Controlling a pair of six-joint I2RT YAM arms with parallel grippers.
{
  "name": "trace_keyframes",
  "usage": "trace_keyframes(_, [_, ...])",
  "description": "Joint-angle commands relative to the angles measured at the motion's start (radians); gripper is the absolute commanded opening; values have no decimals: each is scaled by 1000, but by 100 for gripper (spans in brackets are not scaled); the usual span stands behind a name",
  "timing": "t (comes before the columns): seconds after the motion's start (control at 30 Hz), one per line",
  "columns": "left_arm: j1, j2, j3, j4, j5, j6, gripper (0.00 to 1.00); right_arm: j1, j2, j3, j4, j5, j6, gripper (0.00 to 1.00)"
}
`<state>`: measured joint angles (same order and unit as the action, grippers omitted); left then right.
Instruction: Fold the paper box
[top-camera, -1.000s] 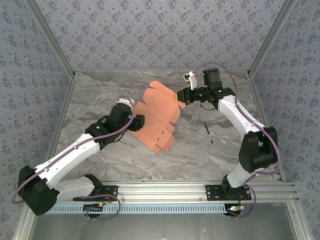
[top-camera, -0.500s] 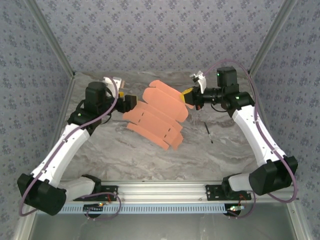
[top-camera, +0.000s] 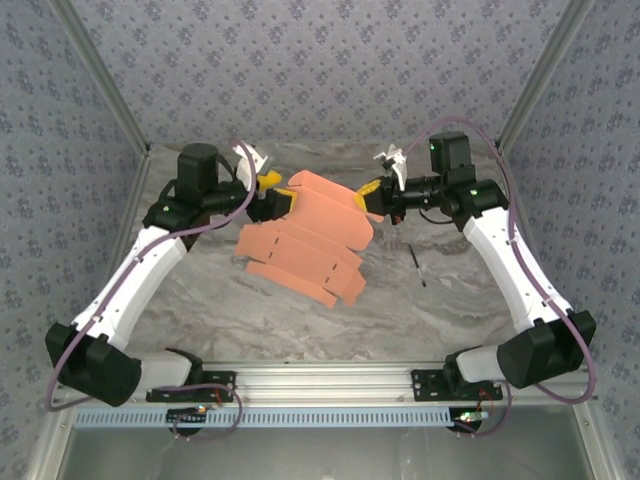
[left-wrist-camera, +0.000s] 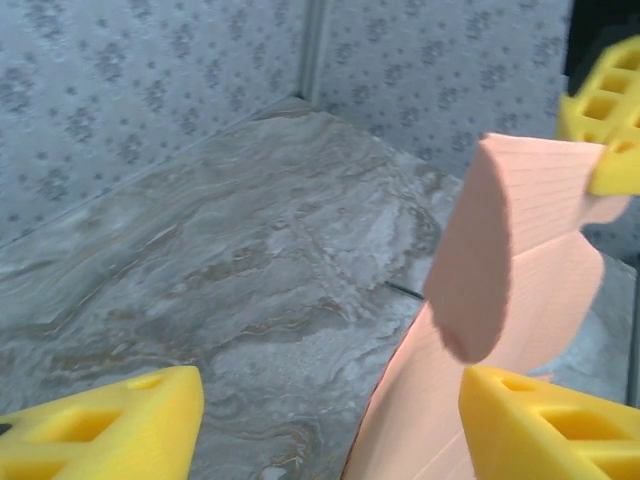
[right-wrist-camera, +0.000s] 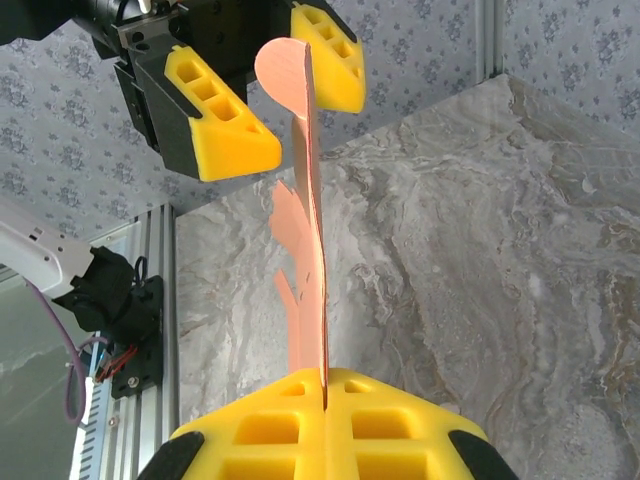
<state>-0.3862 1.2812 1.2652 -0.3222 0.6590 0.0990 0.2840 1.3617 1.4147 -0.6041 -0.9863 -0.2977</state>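
Pinching the unfolded paper box (top-camera: 305, 245) at 2 o'clock, right fingers (right-wrist-camera: 260, 430) hold it up; left fingers (right-wrist-camera: 215, 135), wide, straddle its 11 o'clock flap; next, likely close and crease.

Overhead, wrist close-ups; shared paper box (top-camera: 300, 245)

One paper box (top-camera: 305, 245), two arms (top-camera: 140, 275), one thin dark stick (top-camera: 417, 266).

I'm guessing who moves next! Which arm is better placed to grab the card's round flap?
Probably left. The left gripper is open, a finger on each side of the round flap, while the right gripper is shut on the other edge of the card.
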Motion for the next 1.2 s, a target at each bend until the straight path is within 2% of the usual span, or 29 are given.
trace_keyframes(0.0, [-1,13,27,-48,111,67,63,4,7,35,-18,-31,-23,0])
trace_keyframes(0.13, [-2,7,7,-53,131,85,57,4,5,33,-8,-40,-24,0])
trace_keyframes(0.3, [1,17,-1,-48,187,86,44,3,-1,30,-2,-51,-27,0])
trace_keyframes(0.57, [21,23,-16,-34,249,71,35,-9,-25,12,34,-98,-23,0])
trace_keyframes(0.83, [30,12,-3,-56,326,73,8,-2,-37,-3,40,-84,-32,0])
trace_keyframes(0.97, [32,5,9,-73,330,68,0,24,-66,-16,51,10,-46,0])
trace_keyframes(1.17, [33,24,54,-93,341,5,0,111,-154,-88,123,308,-104,0])
